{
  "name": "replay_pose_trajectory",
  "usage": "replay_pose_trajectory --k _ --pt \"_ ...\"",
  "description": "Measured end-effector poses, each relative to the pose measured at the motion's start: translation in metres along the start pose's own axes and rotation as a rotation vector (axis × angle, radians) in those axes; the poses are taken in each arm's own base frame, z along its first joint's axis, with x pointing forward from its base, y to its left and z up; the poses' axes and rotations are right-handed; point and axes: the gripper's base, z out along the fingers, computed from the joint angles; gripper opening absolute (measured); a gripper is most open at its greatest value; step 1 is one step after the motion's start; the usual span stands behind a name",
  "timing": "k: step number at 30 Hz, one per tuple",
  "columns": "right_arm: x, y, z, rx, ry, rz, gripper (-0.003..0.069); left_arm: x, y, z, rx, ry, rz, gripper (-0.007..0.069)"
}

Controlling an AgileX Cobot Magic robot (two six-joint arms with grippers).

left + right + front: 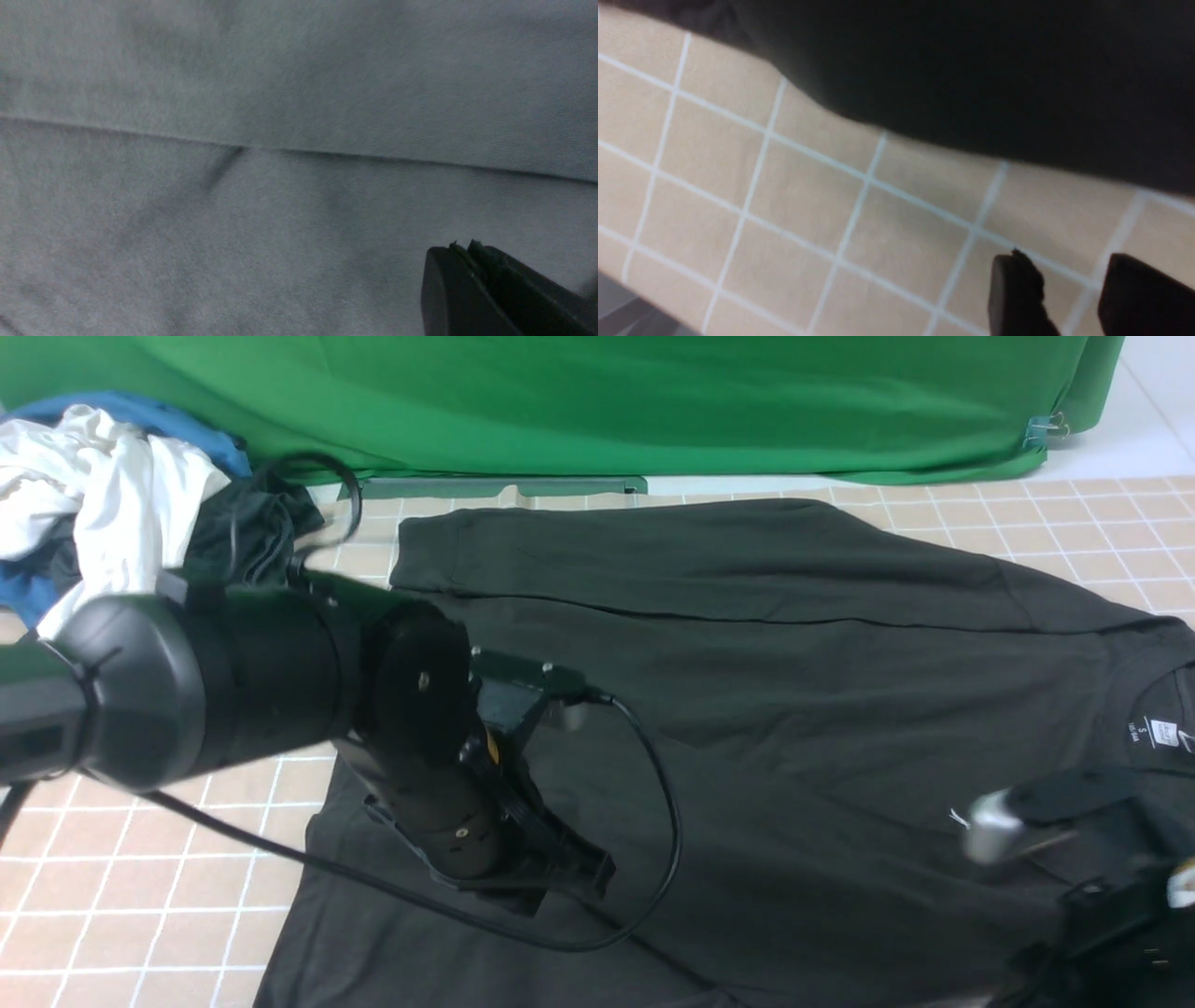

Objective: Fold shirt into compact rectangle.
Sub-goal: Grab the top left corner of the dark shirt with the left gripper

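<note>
Looking down on the shirt (794, 709), spread wide over the tiled bench (140, 915), with collar and white label (1162, 733) out to the right and hem to the left. Counting one fold in so far: far side laid over toward the middle, leaving a straight fold edge (747, 616) across the cloth. Hovering low over the near-left part with the left pincer (569, 877), jaws pressed together, no fabric visibly caught between them. Holding the right pincer (1069, 289) over bare tile just beside the shirt's edge, jaws apart and empty. Reads as early going: near side not visibly folded, then end-to-end folds needed for a compact rectangle. Leaving the heap of other clothes (112, 495) at far left alone.
</note>
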Motion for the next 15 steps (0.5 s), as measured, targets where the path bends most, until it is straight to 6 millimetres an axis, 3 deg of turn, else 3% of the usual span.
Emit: replay_pose_trajectory --k 6,15 --pt "-0.012 0.004 0.032 0.024 0.009 -0.021 0.0213 -0.001 0.001 0.003 0.0 -0.025 -0.004 0.0019" --pt "-0.035 -0.003 0.041 0.081 -0.206 0.008 0.0208 0.0 0.001 0.003 0.0 -0.02 -0.006 0.0018"
